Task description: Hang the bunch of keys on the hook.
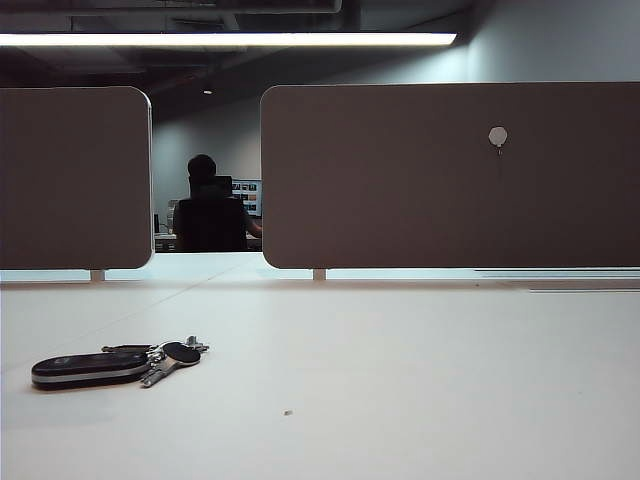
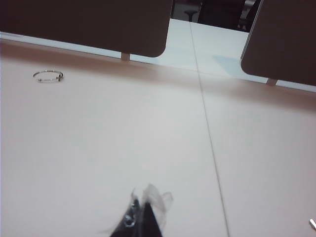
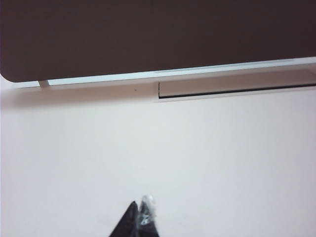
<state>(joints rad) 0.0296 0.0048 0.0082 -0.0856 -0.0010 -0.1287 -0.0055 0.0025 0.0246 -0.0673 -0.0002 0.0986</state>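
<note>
The bunch of keys (image 1: pixel 110 365) lies flat on the white table (image 1: pixel 420 380) at the near left in the exterior view: a long black fob with a silver band, with small black-headed keys fanned out to its right. The hook (image 1: pixel 498 137), a small pale pad with a thin metal hook below it, sits high on the right brown panel (image 1: pixel 420 180). No arm shows in the exterior view. My left gripper (image 2: pixel 140 205) is shut and empty above bare table. My right gripper (image 3: pixel 139 207) is shut and empty too. Neither wrist view shows the hook, and only a tip of the keys shows at the lower right edge of the left one.
A second brown panel (image 1: pixel 75 180) stands at the back left, with a gap between the two where a seated person (image 1: pixel 210 210) shows. A thin metal ring (image 2: pixel 48 75) lies on the table. A long slot (image 3: pixel 232 91) runs under the right panel.
</note>
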